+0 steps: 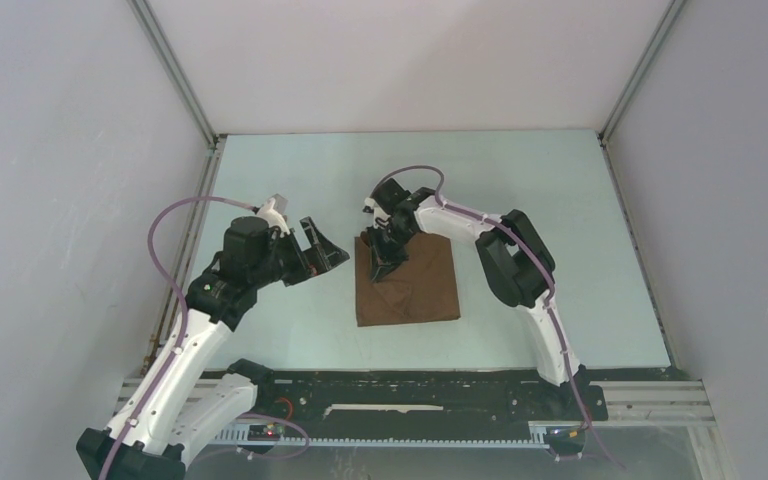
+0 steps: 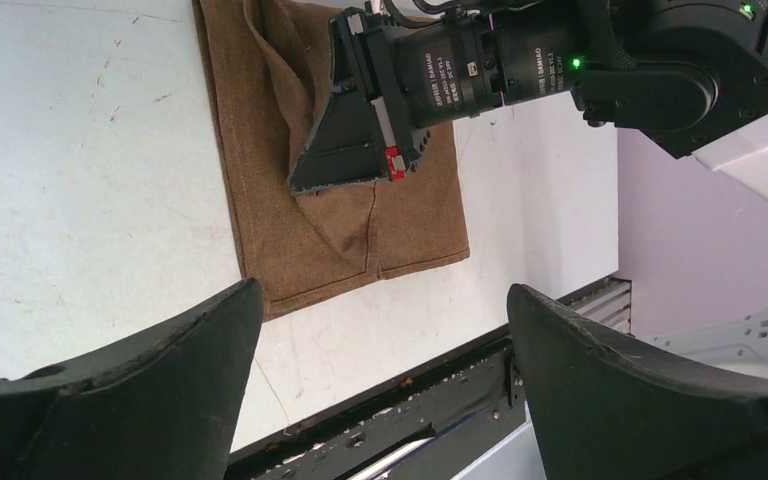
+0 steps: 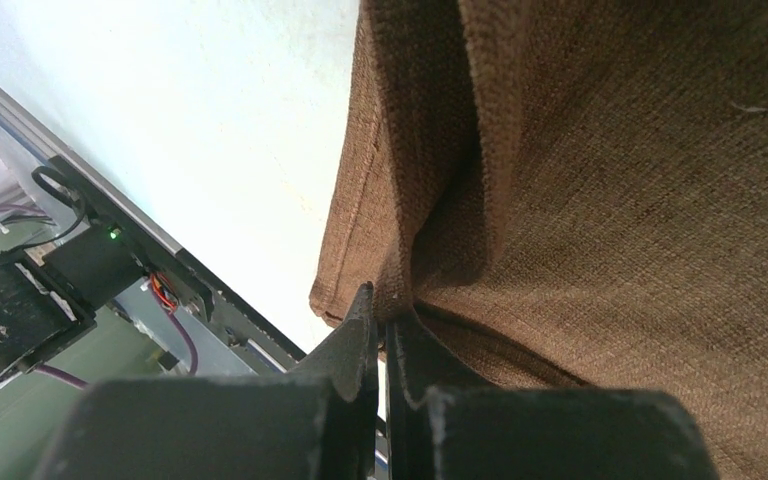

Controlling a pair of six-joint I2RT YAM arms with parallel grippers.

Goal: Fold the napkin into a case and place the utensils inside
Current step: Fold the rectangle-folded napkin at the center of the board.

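Observation:
The dark brown napkin (image 1: 415,290) lies folded into a rough square on the pale table, in the middle of the top view. My right gripper (image 1: 388,262) is over its far left part, shut on a pinched fold of the cloth (image 3: 400,300). The left wrist view shows that gripper (image 2: 345,165) lifting a ridge of napkin (image 2: 290,120). My left gripper (image 1: 332,256) hovers open and empty just left of the napkin, its fingers (image 2: 160,380) wide apart. No case, fork or knife is in view.
A black rail (image 1: 410,390) runs along the table's near edge. White walls with metal corner posts (image 1: 175,70) close the left, right and back sides.

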